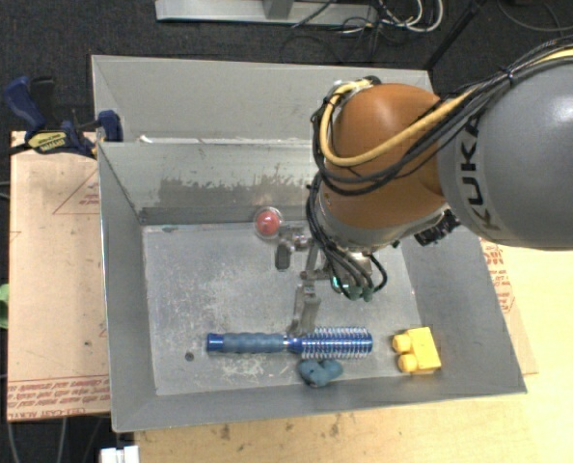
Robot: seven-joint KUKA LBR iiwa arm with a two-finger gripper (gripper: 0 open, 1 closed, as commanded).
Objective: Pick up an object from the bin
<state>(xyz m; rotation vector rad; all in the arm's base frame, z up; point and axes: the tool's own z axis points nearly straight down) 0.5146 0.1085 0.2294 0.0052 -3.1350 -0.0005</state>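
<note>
My gripper (302, 318) hangs below the arm's orange cover, near the middle of the bin, with its lower end just above a blue hairbrush (258, 343). The brush lies flat along the bin's front wall, handle to the left and ribbed bristle head to the right. The gripper's tip comes down about where handle and head meet; whether it touches the brush I cannot tell. A small crumpled blue thing (319, 370) lies against the brush's head on the front side.
A yellow block (416, 349) sits at the front right, just beyond the brush's head. A small red ball (267, 222) rests against the back wall, left of the gripper. The arm and its cover hide the bin's right back part.
</note>
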